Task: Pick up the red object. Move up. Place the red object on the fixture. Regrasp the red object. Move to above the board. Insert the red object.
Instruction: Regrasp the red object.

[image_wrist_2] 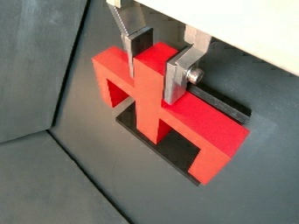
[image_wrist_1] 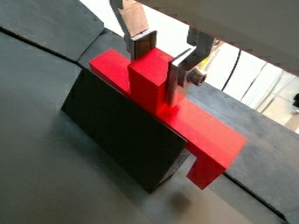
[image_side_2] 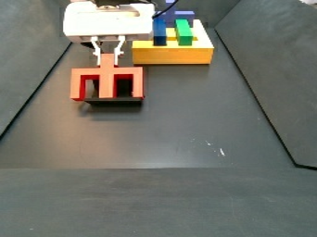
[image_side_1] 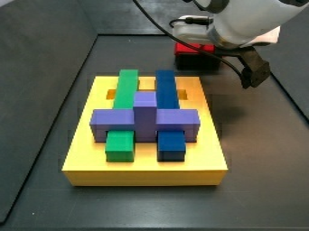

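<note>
The red object (image_wrist_1: 211, 136) is a bright red E-shaped piece that rests on the small black fixture (image_wrist_1: 117, 131), its three prongs pointing away from the crossbar (image_wrist_2: 216, 131). In both wrist views my gripper (image_wrist_1: 158, 74) (image_wrist_2: 152, 83) straddles the middle prong, with both silver fingers pressed against its sides. In a side view the gripper (image_side_2: 106, 57) comes down onto the red object (image_side_2: 111, 85) over the fixture (image_side_2: 118, 102). The yellow board (image_side_1: 145, 167) lies apart from them.
The board carries a purple cross-shaped block (image_side_1: 145, 119), green blocks (image_side_1: 125, 90) and blue blocks (image_side_1: 167, 90). The dark floor is bounded by raised black walls (image_side_2: 31, 93). The arm's white body and cables (image_side_1: 241, 23) hang over the fixture (image_side_1: 200, 61).
</note>
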